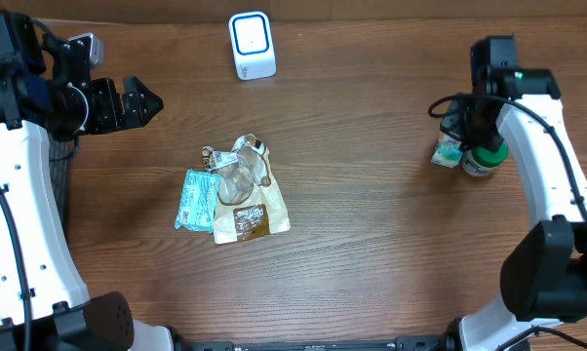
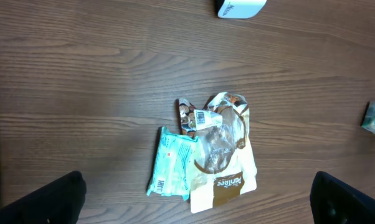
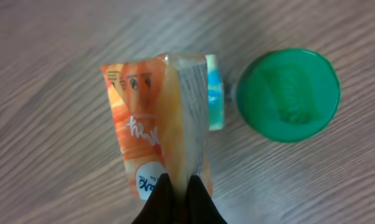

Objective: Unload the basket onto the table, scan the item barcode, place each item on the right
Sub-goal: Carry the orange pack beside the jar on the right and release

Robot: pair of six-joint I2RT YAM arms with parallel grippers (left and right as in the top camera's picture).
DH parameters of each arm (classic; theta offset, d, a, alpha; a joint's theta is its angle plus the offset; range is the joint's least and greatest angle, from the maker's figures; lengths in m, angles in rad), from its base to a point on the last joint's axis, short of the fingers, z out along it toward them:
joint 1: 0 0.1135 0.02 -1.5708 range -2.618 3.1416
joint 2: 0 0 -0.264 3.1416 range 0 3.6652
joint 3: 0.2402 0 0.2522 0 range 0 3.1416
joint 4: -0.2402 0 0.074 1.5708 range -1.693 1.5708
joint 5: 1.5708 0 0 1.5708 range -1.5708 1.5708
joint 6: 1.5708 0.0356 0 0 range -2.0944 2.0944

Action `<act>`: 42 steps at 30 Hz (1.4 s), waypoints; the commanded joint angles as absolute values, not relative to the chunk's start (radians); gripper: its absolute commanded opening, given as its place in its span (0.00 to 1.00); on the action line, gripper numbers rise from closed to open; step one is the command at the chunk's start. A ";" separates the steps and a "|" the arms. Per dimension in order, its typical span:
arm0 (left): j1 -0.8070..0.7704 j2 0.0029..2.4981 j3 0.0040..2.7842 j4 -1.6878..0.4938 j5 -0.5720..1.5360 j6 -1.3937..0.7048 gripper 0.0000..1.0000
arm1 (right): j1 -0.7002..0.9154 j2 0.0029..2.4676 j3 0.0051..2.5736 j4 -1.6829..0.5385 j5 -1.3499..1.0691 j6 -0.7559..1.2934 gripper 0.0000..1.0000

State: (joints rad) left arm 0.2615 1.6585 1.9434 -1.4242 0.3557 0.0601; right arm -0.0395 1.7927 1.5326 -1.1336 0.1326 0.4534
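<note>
Overhead, the right arm [image 1: 545, 146] covers most of the orange packet [image 1: 446, 153] just beside the green lid [image 3: 287, 93]; right gripper [image 3: 178, 198] jaws pinch its edge, left gripper [image 1: 145, 101] jaws gape empty.

links [image 1: 20, 224]: white | joints [image 1: 547, 278], jaws: black | cables [image 1: 564, 156]: black (green light [image 1: 517, 74], right arm [image 1: 552, 146])

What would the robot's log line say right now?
left pincer open, empty | right pincer shut on orange packet, beside green lid | scanner not reached yet
</note>
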 commanded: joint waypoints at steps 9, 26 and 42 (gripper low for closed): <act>0.254 1.647 1.948 -1.425 0.355 0.083 0.99 | -0.049 1.792 1.460 -1.066 0.157 0.493 0.10; 0.254 1.647 1.948 -1.425 0.355 0.083 1.00 | -0.046 1.792 1.472 -1.058 0.111 0.416 0.32; 0.254 1.647 1.948 -1.425 0.355 0.083 1.00 | 0.122 1.788 1.551 -1.079 -0.380 0.212 0.27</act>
State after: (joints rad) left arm 0.2615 1.6585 1.9434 -1.4242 0.3557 0.0601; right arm 0.0734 1.7947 1.5246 -1.0847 -0.2638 0.2520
